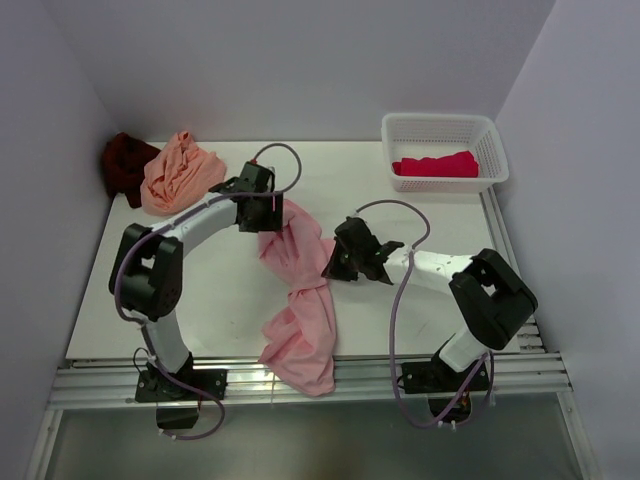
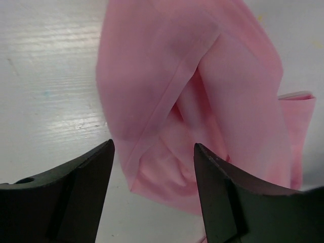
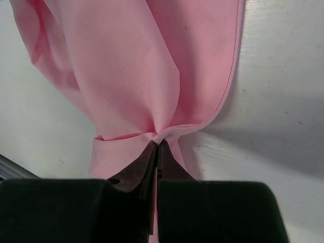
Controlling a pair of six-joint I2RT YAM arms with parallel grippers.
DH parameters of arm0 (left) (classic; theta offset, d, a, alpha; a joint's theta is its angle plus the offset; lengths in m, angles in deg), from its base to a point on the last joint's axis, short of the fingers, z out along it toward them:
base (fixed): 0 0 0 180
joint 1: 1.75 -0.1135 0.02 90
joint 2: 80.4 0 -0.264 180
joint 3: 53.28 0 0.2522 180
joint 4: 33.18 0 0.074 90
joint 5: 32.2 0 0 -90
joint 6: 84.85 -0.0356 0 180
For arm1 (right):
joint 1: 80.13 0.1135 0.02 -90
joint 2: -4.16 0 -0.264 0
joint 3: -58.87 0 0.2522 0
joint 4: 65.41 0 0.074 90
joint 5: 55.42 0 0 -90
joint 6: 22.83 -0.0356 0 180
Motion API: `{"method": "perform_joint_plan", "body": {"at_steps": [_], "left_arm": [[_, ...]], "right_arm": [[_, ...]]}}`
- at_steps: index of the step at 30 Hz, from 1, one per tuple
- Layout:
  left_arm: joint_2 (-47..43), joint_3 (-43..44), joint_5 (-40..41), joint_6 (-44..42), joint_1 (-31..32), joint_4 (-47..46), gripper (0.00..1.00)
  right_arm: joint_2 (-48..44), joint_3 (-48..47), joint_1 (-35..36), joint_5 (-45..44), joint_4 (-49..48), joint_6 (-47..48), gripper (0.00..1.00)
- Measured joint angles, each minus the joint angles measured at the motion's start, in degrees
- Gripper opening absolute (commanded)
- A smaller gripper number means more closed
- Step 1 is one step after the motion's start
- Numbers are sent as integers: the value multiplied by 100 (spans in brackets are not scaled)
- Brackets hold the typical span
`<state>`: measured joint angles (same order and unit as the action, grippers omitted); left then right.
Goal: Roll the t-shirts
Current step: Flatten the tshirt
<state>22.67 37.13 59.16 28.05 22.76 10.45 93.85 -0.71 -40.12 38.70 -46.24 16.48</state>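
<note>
Item: light pink t-shirt point(image 1: 297, 300), the piece in work. It lies mid-table as a long, twisted, crumpled strip running from the centre to the near edge, where its lower end spills over the rail; it is not flat and no roll is started. Right gripper point(image 3: 156, 147): jaws closed tight on a small pinch of cloth where the folds gather into a narrow waist on the strip's right side. Left gripper point(image 2: 154, 152): jaws wide apart, holding nothing, poised over the far end of the same shirt; whether the tips touch the cloth cannot be told. Hazards, as judged: the pinch is thin and may slip out under a pull; a pull on the gathered waist is likely to tighten the twist rather than spread the fabric; the overhanging end could drag the shirt off the table point(image 1: 420, 230); the left jaws may catch one layer only; the two wrists work near each other and could clash. Other stock: peach-orange t-shirt point(image 1: 178, 172) and dark maroon t-shirt point(image 1: 127, 165) heaped at far left, touching; crimson-pink t-shirt point(image 1: 436, 164) inside the white basket point(image 1: 400, 125), far right.
</note>
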Motion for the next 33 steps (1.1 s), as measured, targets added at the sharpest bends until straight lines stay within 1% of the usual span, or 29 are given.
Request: {"method": "perform_joint_plan", "body": {"at_steps": [5, 7, 8, 9, 11, 12, 18, 22, 24, 26, 29, 31, 33], "left_arm": [[647, 164, 293, -13, 254, 177, 63], [881, 319, 448, -2, 249, 260, 53], [973, 385, 516, 7, 243, 267, 47], [1049, 442, 577, 20, 238, 278, 30], [1165, 553, 671, 46, 214, 339, 15], [1200, 603, 713, 37, 208, 380, 0], [1102, 640, 935, 33, 205, 435, 0], [601, 509, 1008, 61, 107, 393, 0], [170, 391, 975, 122, -68, 310, 0], [-337, 190, 870, 212, -391, 170, 0], [-1012, -96, 811, 308, -922, -55, 0], [-1495, -286, 850, 334, -1231, -184, 0], [-1934, -358, 881, 352, -1281, -177, 0]], "right_arm": [[-175, 39, 50, -85, 9, 2, 0], [-352, 105, 74, -111, -2, 4, 0], [-450, 149, 85, -116, -9, 4, 0], [-540, 197, 98, -118, -35, 11, 0], [-664, 271, 129, -129, -39, 20, 0], [-717, 315, 146, -142, -50, 24, 0], [-903, 400, 177, -361, 79, 133, 0], [-994, 291, 177, -791, 466, 275, 0], [-990, 39, 188, -1091, 894, 409, 0], [-990, -341, 199, -1399, 1272, 564, 0], [-1060, -822, 238, -1705, 1508, 772, 0], [-1268, -949, 280, -1821, 1582, 892, 0], [-1646, -951, 323, -1838, 1690, 1012, 0]]}}
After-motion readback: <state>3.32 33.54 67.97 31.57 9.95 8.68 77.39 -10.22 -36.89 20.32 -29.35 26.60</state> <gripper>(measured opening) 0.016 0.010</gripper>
